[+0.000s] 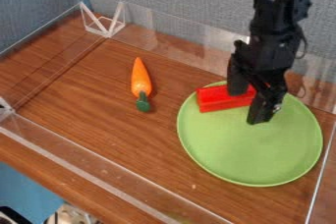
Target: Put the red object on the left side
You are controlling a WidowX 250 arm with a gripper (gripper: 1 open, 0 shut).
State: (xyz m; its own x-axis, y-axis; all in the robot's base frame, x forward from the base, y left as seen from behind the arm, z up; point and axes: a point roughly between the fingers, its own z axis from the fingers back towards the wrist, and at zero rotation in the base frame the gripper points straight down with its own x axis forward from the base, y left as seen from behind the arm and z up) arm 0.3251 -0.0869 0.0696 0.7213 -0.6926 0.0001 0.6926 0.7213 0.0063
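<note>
The robot is a slim all-black arm of stacked blocky segments, blurred toward the top edge, ending in a black two-fingered tool (257,97) whose long, flat, straight fingers (268,102) hang from a wider, boxy black palm.

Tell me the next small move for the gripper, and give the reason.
Probably close the fingers on the red object. The gripper is open, points down and sits low over the block at the back edge of the green plate, with a finger on either side as far as the view shows. Nothing is gripped yet, and the block must go left, toward the carrot.
</note>
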